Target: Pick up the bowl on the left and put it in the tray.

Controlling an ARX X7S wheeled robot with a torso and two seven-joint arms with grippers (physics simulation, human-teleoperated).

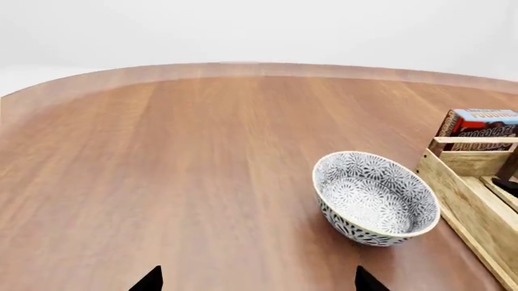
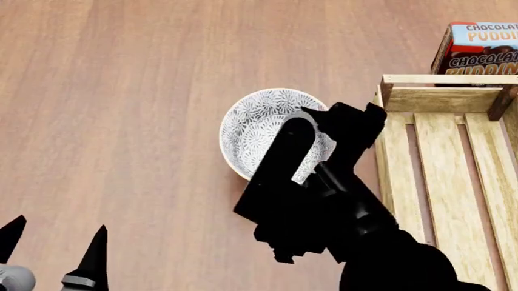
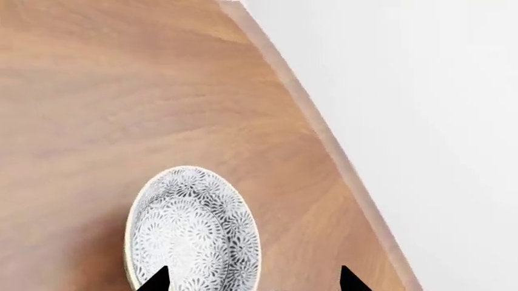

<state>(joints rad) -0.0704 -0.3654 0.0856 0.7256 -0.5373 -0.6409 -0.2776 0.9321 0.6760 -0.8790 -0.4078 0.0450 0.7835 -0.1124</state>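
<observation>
Black right gripper hangs over the bowl, arm reaching in from the near right and hiding the bowl's right and near part in the head view. In the right wrist view two dark fingertips sit well apart, one tip over the bowl's patterned inside, the other out over bare table, so the jaws stand spread w/ nothing held, straddling the rim on one side. Bowl itself sits upright on the table, not in the crate, just left of the tray; the two look v. close, touching or not I can't tell. Bowl is round, no long axis to line up w/; the tray's long axis runs near-to-far, so I judge the carry is a short hop to the right. Left gripper is at the near left corner, well apart from the bowl, its two tips apart and empty too; right arm is clearly nearer. Beyond the tray's far end rail stands a box, printed "CHOCOLATE PUDDI…", rest cut off by the frame edge.
</observation>
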